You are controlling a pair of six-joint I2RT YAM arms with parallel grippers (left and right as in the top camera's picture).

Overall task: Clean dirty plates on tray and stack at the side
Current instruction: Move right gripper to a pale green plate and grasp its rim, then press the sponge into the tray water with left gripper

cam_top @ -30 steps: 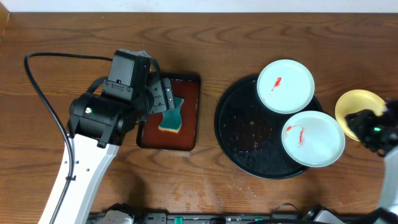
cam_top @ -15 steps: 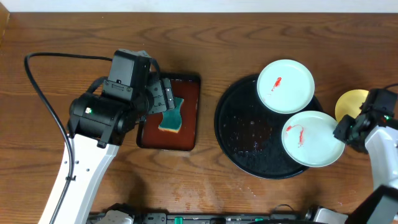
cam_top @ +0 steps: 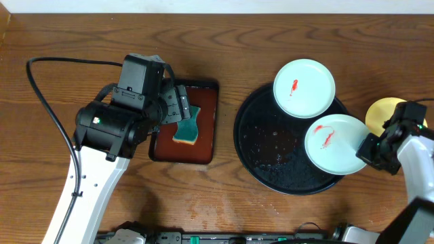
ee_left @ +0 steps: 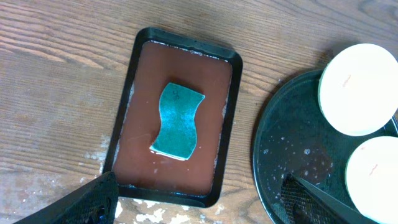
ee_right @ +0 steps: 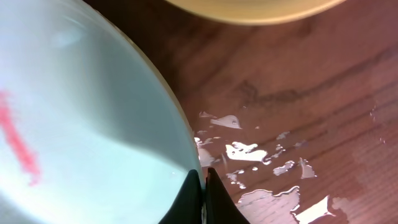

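A white plate (cam_top: 304, 89) with a red smear rests on the far rim of the round black tray (cam_top: 268, 146). A second smeared white plate (cam_top: 332, 144) lies on the tray's right side. My right gripper (cam_top: 371, 150) is shut on this plate's right rim, as the right wrist view shows (ee_right: 202, 180) with the plate (ee_right: 81, 124) to its left. The pale yellow plate (cam_top: 385, 114) lies on the table right of the tray, and its edge shows in the right wrist view (ee_right: 249, 9). My left gripper (cam_top: 178, 108) is open and empty above the sponge.
A teal sponge (cam_top: 186, 127) lies in a rectangular dark-brown tray (cam_top: 207, 102) left of the black tray; both show in the left wrist view, sponge (ee_left: 178, 121) and tray (ee_left: 137, 81). Water drops wet the table (ee_right: 261, 155) by the right gripper.
My right gripper moved left from the yellow plate and closed on the near white plate's rim. Both white plates shifted a little left and away. The left arm has not moved.
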